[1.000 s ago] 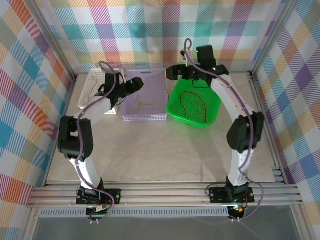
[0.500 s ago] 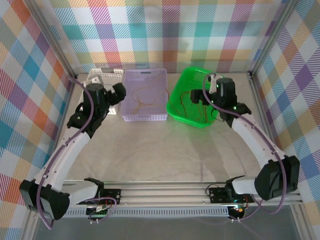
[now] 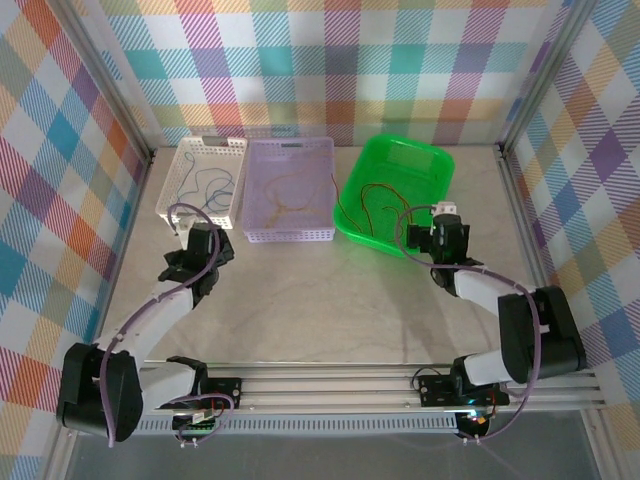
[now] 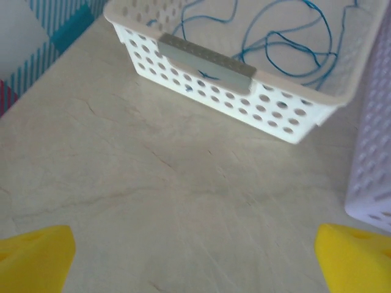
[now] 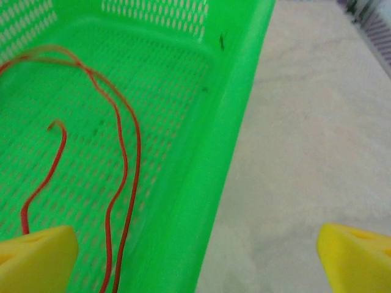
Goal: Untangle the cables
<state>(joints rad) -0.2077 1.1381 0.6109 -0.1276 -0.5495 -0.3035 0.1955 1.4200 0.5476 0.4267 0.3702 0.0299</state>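
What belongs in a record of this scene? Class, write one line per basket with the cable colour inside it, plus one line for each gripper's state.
white basket: left of the row; blue cable inside
lilac basket: middle of the row; orange-yellow cable inside
green basket: right of the row; red cable inside
left gripper: open, holding nothing, above the table near the white basket
right gripper: open, holding nothing, at the green basket's edge

the blue cable (image 4: 292, 41) and white basket (image 4: 244, 104) are cut off by the left wrist view's top edge, the red cable (image 5: 138, 152) by the right wrist view's bottom edge.
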